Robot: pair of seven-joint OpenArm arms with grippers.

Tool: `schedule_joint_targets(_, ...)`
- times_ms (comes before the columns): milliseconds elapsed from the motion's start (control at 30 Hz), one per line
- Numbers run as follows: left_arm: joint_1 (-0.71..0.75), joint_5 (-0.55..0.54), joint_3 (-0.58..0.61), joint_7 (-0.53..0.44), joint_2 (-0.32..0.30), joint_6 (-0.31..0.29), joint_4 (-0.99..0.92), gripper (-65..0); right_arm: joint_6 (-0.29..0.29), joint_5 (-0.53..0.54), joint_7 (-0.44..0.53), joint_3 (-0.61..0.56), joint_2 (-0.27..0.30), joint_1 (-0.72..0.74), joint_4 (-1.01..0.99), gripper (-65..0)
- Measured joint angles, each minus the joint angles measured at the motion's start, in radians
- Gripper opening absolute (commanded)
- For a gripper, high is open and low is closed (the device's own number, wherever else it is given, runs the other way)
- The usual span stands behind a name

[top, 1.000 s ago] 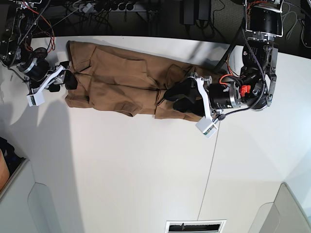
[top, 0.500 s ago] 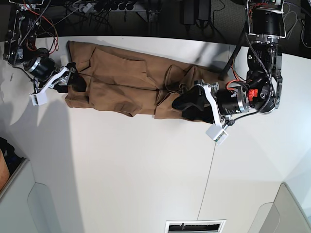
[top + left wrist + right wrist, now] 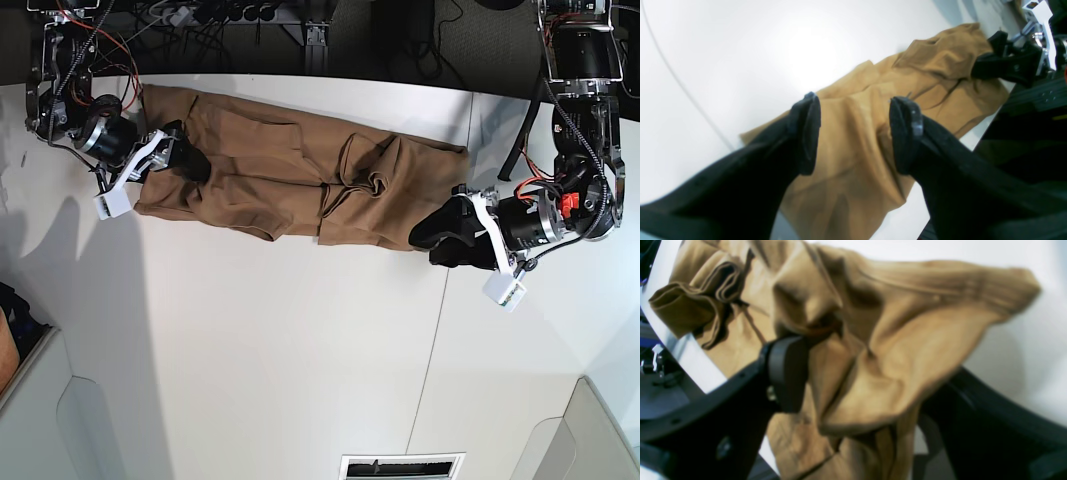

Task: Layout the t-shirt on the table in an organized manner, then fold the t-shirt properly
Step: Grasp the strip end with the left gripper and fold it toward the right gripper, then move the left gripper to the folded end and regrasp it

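White table (image 3: 300, 350), grippers open over t-shirt (image 3: 290, 180)

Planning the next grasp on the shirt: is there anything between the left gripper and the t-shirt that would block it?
Nothing visible does. The left gripper sits open at the t-shirt's edge, and in its wrist view only tan fabric shows between its fingers. The table around it is bare white. The right gripper is at the far end.

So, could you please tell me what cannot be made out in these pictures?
- Right wrist view: blurred; whether the right gripper pinches the t-shirt is unclear, cloth covers one finger.
- Base view: neckline and tag lost in the folds.
- Left wrist view: the left gripper hides the nearest hem.
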Motion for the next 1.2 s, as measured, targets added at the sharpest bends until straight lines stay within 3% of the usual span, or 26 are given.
schedule_joint_targets(167, 0.000, -0.004, -0.016, 0.000, -0.017, 0.000, 0.000, -29.8, -0.003, -0.018, -0.018, -0.022, -0.001, -0.001, -0.003, -65.0)
schedule_joint_targets(400, 0.003, -0.003, -0.145, -0.008, -0.017, 0.000, 0.000, -29.8, 0.006, -0.072, 0.019, 0.004, -0.003, 0.005, -0.003, -65.0)
schedule_joint_targets(700, 0.150, 0.051, -0.148, -0.058, -0.043, 0.000, 0.000, -29.8, -0.013, -0.125, -0.015, 0.203, 0.017, 0.066, -0.012, -65.0)
schedule_joint_targets(900, 0.202, 0.217, -0.048, -0.175, 0.017, 0.002, -0.072, -30.2, -0.013, -0.083, -0.020, 0.228, 0.029, 0.111, -0.012, -65.0)
schedule_joint_targets(1067, 0.159, 0.333, 0.094, -0.254, 0.093, -0.001, -0.112, -35.2, -0.013, -0.051, -0.027, 0.229, 0.027, 0.132, -0.011, -65.0)
schedule_joint_targets(1200, 0.135, 0.352, 0.178, -0.267, 0.118, -0.004, -0.126, -35.2, -0.013, -0.052, -0.034, 0.230, -0.018, 0.144, 0.046, -65.0)
